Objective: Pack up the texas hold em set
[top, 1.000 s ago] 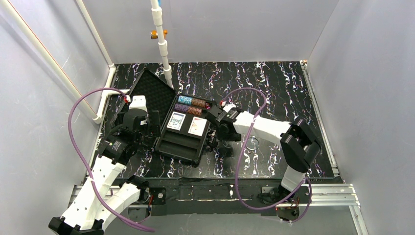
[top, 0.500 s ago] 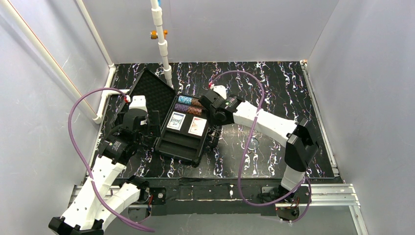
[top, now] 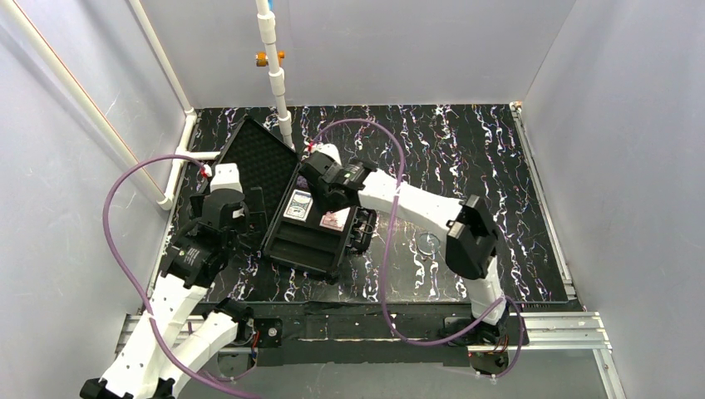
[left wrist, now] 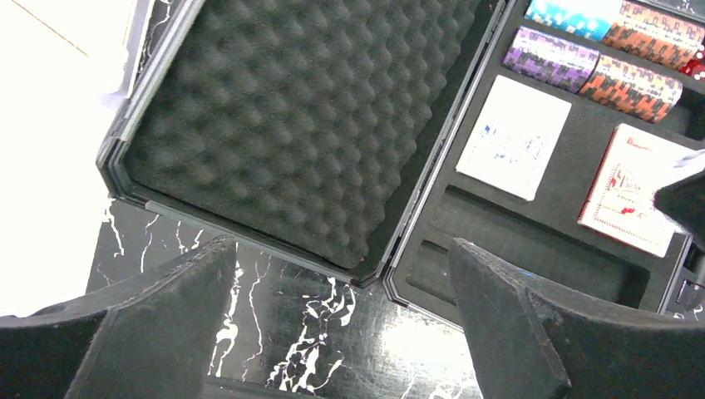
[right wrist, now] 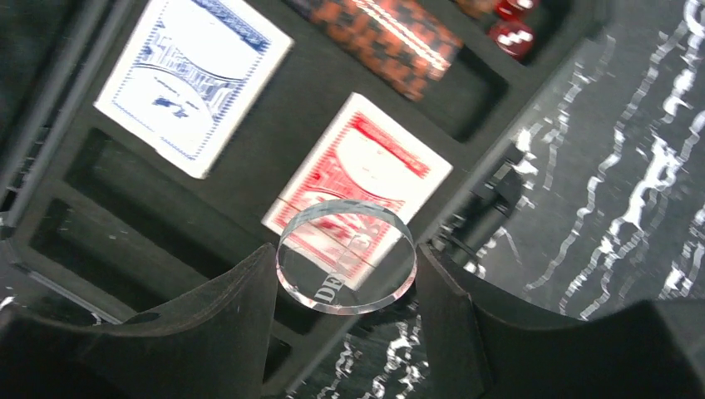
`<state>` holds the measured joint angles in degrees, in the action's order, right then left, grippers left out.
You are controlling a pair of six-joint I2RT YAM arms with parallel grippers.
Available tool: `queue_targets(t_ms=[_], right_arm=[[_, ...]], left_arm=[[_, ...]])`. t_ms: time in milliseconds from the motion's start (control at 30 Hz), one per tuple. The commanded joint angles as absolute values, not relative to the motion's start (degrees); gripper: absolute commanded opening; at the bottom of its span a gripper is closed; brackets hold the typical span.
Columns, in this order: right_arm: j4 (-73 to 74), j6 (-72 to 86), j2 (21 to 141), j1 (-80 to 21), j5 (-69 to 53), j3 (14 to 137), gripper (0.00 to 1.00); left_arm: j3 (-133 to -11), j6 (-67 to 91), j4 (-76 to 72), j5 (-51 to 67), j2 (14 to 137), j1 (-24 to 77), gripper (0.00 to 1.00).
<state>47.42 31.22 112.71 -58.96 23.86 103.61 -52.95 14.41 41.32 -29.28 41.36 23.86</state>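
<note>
Black case (top: 306, 246) (lid (top: 263, 160) open): two decks (left wrist: 513, 137), chip stacks (left wrist: 553, 58).

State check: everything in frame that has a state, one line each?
case: open, lid laid back
left pincer: open, empty
right pincer: shut on clear disc, above case
blue deck: in case
red deck: in case
chip stacks: in their slots
second disc: lying on table

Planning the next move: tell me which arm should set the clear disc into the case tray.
Right. The right arm's fingers grip the clear disc above the red deck in the tray. The left arm's fingers are open and empty, near the foam lid edge.
</note>
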Motion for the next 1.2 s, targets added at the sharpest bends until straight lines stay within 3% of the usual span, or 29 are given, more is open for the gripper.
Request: queue_targets(t_ms=[0,533,1167], right_arm=[[45.67,29.46,116.60,-61.93,22.36,111.11,0.36],[44.52,29.55,130.72,-63.81,23.75,127.14,0.37],[40.56,28.15,136.19,-61.62,24.76,131.13,0.40]], left_arm=[[-52.29,15.60,42.28,-34.09,39.19,23.91,0.98],[-51.67,15.92,41.92,-38.25,34.83,23.93,0.98],[-51.25,15.30,41.42,-38.23,35.02,23.91,0.98]])
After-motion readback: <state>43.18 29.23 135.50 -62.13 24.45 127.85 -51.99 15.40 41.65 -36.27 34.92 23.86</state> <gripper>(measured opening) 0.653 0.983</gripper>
